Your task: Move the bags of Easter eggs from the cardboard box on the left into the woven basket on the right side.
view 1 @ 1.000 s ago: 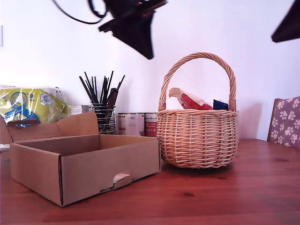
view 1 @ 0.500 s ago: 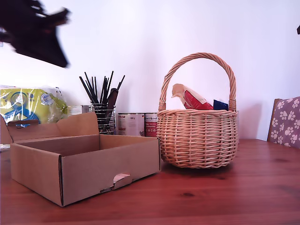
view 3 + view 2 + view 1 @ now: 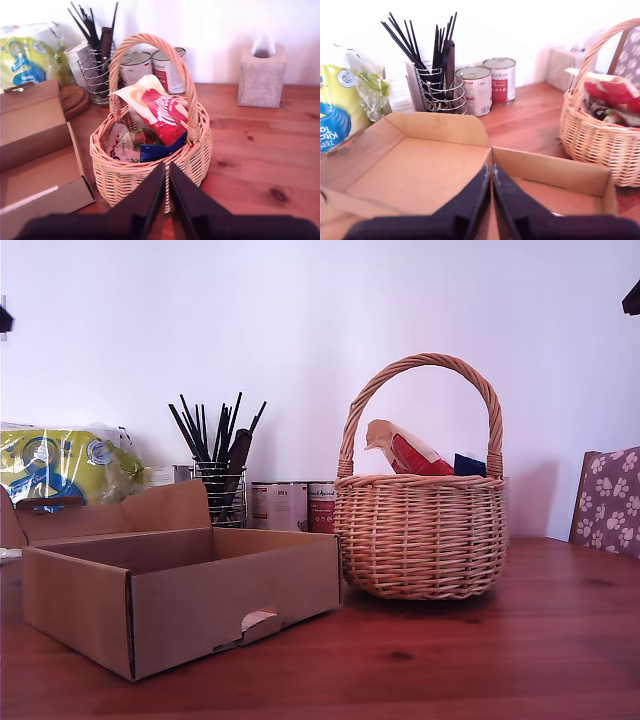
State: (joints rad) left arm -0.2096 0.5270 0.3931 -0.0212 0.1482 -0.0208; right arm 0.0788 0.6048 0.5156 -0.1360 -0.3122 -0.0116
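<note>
The cardboard box [image 3: 230, 610] stands at the exterior view's left, and its floor [image 3: 420, 170] is bare in the first wrist view. The woven basket [image 3: 420, 535] at the exterior view's right holds the bags of Easter eggs: a cream one with a red logo [image 3: 160, 112], a dark blue one [image 3: 160, 150] and a cream one with dark print [image 3: 122, 145]. My first gripper [image 3: 491, 169] hovers shut over the box with nothing in it. My second gripper [image 3: 166, 166] hangs shut and empty above the basket's [image 3: 145, 180] near rim. Only dark slivers of the arms show at the exterior view's upper edges.
Behind the box are a wire holder of black sticks [image 3: 222, 480], two cans [image 3: 295, 505] and a yellow-green-blue plastic pack [image 3: 60, 465]. A tissue box [image 3: 262, 75] stands behind the basket. A paw-print cushion [image 3: 610, 500] is at the exterior view's right edge.
An arm that hung at the top centre of the exterior view swept to that view's left and almost out of it. The dark shape at the top right also withdrew. The cream-red bag settled slightly.
</note>
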